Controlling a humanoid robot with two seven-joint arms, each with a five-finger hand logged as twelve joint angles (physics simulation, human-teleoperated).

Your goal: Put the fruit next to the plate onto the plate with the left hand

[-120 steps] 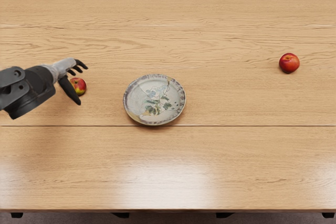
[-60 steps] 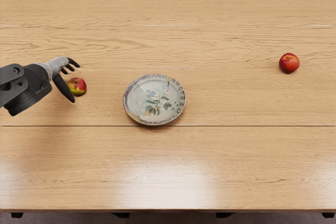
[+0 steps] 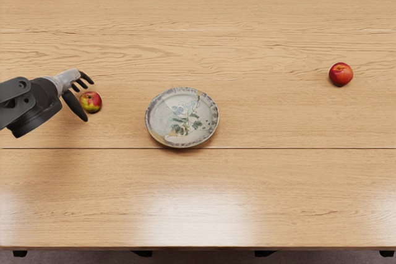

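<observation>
Tabletop (image 3: pixel 247 183): apple (image 3: pixel 93 101) partly behind left hand (image 3: pixel 72 87)

We see a bright, evenly lit render, with soft light falling from above. A broad pale sheen lies on the table (image 3: pixel 204 211) toward its near edge and washes out the wood grain there. Shadows are short and faint: a thin dark line under the near side of the plate (image 3: pixel 150 119), and a small smudge beside the red fruit (image 3: pixel 340 73) at far right. Everything is sharp from edge to edge, and the table's edges run straight.
</observation>
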